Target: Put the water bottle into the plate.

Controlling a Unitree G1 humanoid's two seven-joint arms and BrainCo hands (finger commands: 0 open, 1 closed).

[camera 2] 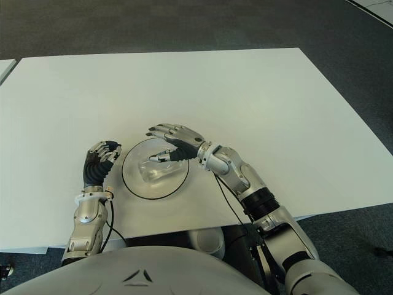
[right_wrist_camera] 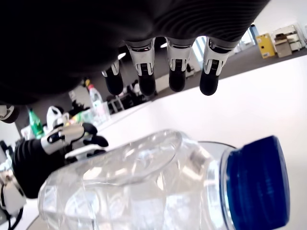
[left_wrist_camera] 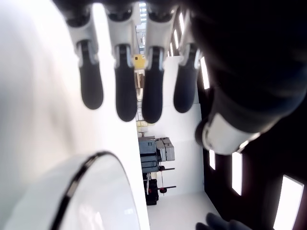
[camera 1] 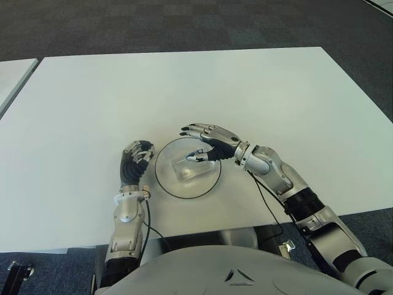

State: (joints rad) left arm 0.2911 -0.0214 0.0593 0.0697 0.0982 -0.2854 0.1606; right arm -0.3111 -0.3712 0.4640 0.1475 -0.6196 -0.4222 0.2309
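A clear water bottle (camera 1: pixel 195 167) with a blue cap (right_wrist_camera: pixel 256 182) lies on its side inside the round, dark-rimmed plate (camera 1: pixel 161 181) near the table's front edge. My right hand (camera 1: pixel 199 144) hovers over the plate's far right part. Its fingers (right_wrist_camera: pixel 175 67) are stretched out above the bottle and its thumb is over the bottle's body. It is open, and nothing is gripped. My left hand (camera 1: pixel 135 157) shows just left of the plate, fingers (left_wrist_camera: pixel 127 91) relaxed and holding nothing.
The white table (camera 1: pixel 184 92) stretches far beyond the plate. Dark carpet (camera 1: pixel 184 24) lies past its far edge. A second white table's corner (camera 1: pixel 12 74) shows at the far left. A cable (camera 1: pixel 270 209) hangs under my right forearm.
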